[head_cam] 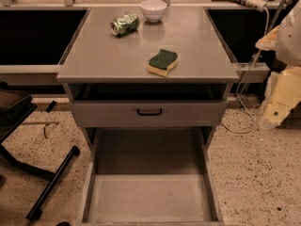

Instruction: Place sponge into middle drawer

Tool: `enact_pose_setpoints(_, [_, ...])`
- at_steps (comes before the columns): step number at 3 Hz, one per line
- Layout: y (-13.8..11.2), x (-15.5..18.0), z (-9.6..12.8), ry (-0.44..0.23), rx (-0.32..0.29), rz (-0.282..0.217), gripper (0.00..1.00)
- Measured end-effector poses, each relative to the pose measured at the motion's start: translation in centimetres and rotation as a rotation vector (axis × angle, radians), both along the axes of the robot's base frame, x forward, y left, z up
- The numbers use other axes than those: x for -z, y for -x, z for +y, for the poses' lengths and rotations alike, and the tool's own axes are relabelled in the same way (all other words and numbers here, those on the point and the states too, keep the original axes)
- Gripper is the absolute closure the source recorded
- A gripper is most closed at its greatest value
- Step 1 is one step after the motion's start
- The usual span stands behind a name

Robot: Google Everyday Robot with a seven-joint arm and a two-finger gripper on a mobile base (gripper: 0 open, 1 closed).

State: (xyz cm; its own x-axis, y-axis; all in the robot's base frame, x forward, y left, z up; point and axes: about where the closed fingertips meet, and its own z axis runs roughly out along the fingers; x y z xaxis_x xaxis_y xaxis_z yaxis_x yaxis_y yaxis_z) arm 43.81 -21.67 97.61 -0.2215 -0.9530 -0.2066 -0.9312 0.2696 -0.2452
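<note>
The sponge (163,62), yellow with a dark green scrub layer on top, lies on the grey cabinet top (103,55) near its front edge, right of centre. The middle drawer (149,197) is pulled far out at the bottom of the view, and its grey floor is bare. Above it is a shut grey drawer front (94,113) with a black handle. My gripper (272,114) hangs at the end of the cream arm at the right edge, beside the cabinet, above the top's level and well to the right of the sponge. It holds nothing that I can see.
A crushed green can (124,24) and a white bowl (154,10) stand at the back of the cabinet top. A white cable (244,86) hangs down at the cabinet's right side. Black chair legs (51,182) stand on the speckled floor at the left.
</note>
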Motion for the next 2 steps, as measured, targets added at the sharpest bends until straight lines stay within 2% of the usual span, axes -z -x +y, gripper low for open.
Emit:
enact_pose_setpoints(1, [0.00,0.00,0.00,0.000,0.000,0.000,0.00])
enact_pose_setpoints(2, [-0.65,0.86,0.83,-0.001,-0.039,0.020,0.00])
